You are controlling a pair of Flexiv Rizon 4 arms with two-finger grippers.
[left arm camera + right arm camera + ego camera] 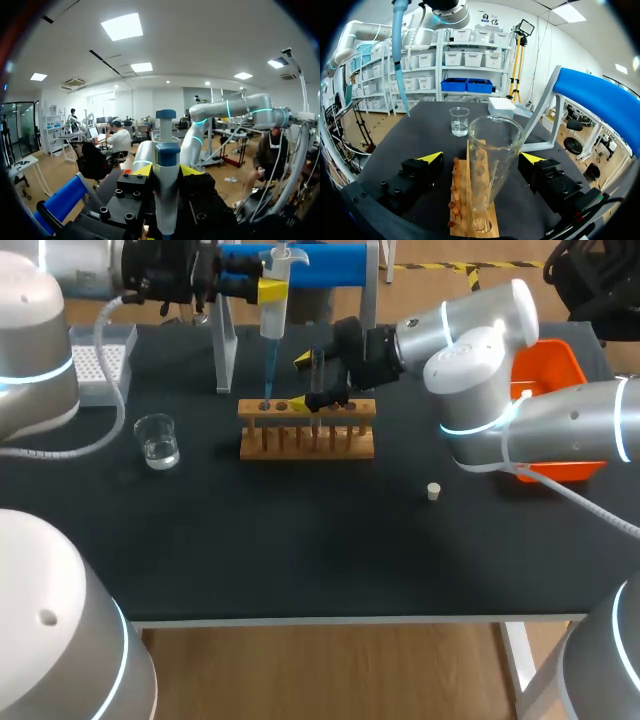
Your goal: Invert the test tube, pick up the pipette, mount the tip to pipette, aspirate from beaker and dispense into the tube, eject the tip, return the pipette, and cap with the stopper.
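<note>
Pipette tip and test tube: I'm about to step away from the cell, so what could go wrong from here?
1. The pipette tip hangs over the left end of the rack, not over the test tube. Dispensing there would likely miss.
2. The jaws of the right gripper stand open around the test tube, so a nudge from the tip could tilt it.

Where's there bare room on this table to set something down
Bare: the front strip of the table between rack and near edge, apart from the stopper; also between beaker and rack. Crowded behind the rack, around pipette and test tube.
</note>
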